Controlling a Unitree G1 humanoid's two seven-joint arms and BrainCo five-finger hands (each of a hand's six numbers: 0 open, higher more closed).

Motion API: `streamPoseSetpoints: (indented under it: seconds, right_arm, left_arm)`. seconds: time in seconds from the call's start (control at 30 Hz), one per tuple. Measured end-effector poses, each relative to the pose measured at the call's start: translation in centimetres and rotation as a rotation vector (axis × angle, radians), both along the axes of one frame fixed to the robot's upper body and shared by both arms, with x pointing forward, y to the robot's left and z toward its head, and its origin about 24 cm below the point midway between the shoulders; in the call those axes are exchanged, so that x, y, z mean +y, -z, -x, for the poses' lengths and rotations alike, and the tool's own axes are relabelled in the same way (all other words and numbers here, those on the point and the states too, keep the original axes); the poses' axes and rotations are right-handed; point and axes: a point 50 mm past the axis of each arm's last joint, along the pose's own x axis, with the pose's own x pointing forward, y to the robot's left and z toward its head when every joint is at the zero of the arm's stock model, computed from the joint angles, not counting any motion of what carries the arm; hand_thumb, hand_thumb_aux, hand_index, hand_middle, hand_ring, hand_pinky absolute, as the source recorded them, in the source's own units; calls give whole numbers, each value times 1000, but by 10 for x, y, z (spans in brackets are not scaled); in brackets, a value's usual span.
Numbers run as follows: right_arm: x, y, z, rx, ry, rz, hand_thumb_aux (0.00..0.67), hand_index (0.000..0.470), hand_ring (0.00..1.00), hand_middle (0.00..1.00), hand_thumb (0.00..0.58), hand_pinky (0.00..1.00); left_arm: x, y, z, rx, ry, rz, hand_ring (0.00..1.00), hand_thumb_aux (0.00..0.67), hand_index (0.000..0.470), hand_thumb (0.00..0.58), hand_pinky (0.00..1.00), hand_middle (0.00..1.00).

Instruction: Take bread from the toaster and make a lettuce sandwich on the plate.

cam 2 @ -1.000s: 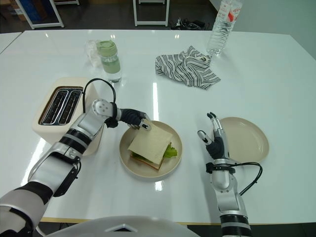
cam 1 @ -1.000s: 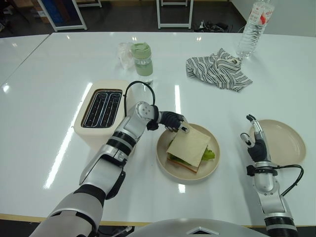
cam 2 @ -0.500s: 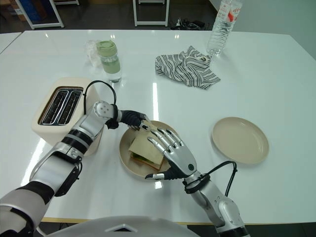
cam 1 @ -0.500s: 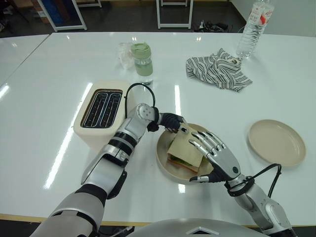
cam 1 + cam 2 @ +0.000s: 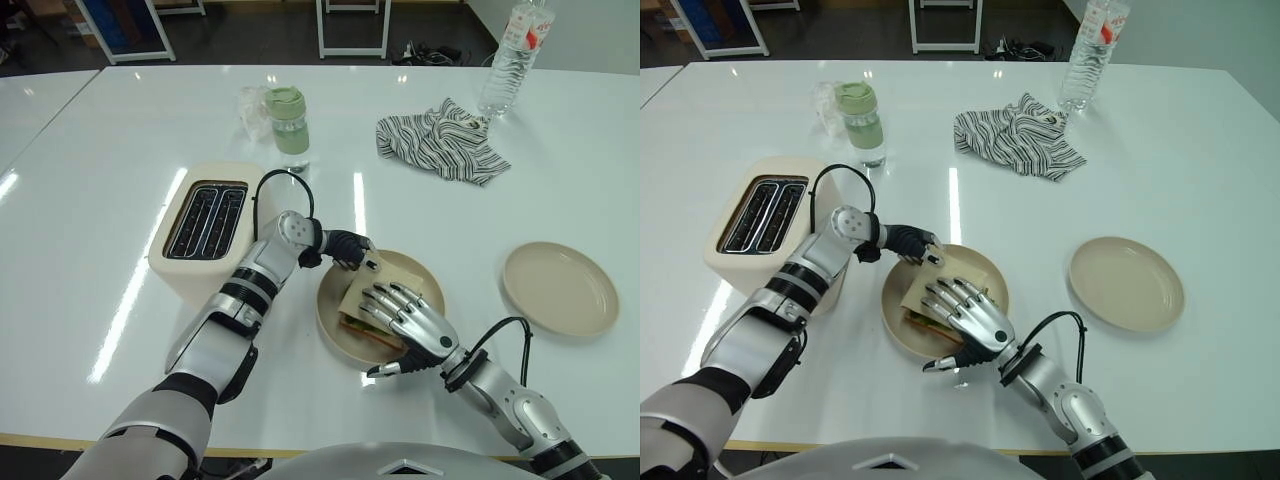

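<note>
A sandwich with a pale top bread slice (image 5: pixel 402 272) lies on the tan plate (image 5: pixel 325 326) in front of me. A bottom slice and a strip of green lettuce show at its near edge, mostly covered. My left hand (image 5: pixel 348 248) stays at the plate's far left rim, fingers pinched on the top slice's corner. My right hand (image 5: pixel 404 318) lies flat over the sandwich with spread fingers, palm down. The cream toaster (image 5: pixel 205 226) stands left of the plate, its two slots dark.
A second, bare tan plate (image 5: pixel 560 288) sits to the right. At the back are a green-lidded cup (image 5: pixel 289 120), a striped cloth (image 5: pixel 440 142) and a clear water bottle (image 5: pixel 511 58). My left arm's black cord (image 5: pixel 282 175) loops behind my left hand.
My right hand swung left from beside the bare plate and came down over the sandwich. The left hand kept its hold on the slice's corner.
</note>
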Motion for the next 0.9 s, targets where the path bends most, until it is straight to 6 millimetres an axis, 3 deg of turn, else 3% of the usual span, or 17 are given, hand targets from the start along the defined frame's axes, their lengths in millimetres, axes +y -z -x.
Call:
streamPoseSetpoints:
  seconds: [0.13, 0.17, 0.2, 0.33, 0.5, 0.67, 0.8, 0.9]
  right_arm:
    - [2, -3, -1, 22, 4, 46, 0, 0, 0, 0, 0, 0]
    - [2, -4, -1, 27, 8, 56, 0, 0, 0, 0, 0, 0]
    - [3, -4, -2, 33, 12, 64, 0, 0, 0, 0, 0, 0]
    - [0, -3, -4, 83, 62, 100, 0, 0, 0, 0, 0, 0]
    - [2, -3, -4, 108, 80, 93, 0, 0, 0, 0, 0, 0]
    - [3, -2, -3, 124, 90, 87, 0, 0, 0, 0, 0, 0]
    - [2, -1, -3, 134, 92, 93, 0, 0, 0, 0, 0, 0]
    - [-2, -1, -2, 147, 94, 73, 0, 0, 0, 0, 0, 0]
  left_arm:
    - [-1, 2, 0, -14, -11, -11, 1000, 657, 461, 580, 1000, 1000]
    - [-1, 2, 0, -21, -15, -11, 886, 525, 369, 553, 886, 886]
    - [-2, 2, 0, -32, -18, -12, 0, 0, 0, 0, 0, 0]
    - [-9, -5, -1, -209, -39, -14, 0, 0, 0, 0, 0, 0]
    - [-43, -67, 3, -713, -66, 100, 0, 0, 0, 0, 0, 0]
    - [-42, -127, 12, -1149, -269, 121, 0, 0, 0, 0, 0, 0]
    - [-37, -152, 28, -1259, -413, 267, 0, 0, 0, 0, 0, 0]
    - [-22, -139, 34, -1181, -555, 397, 0, 0, 0, 0, 0, 0]
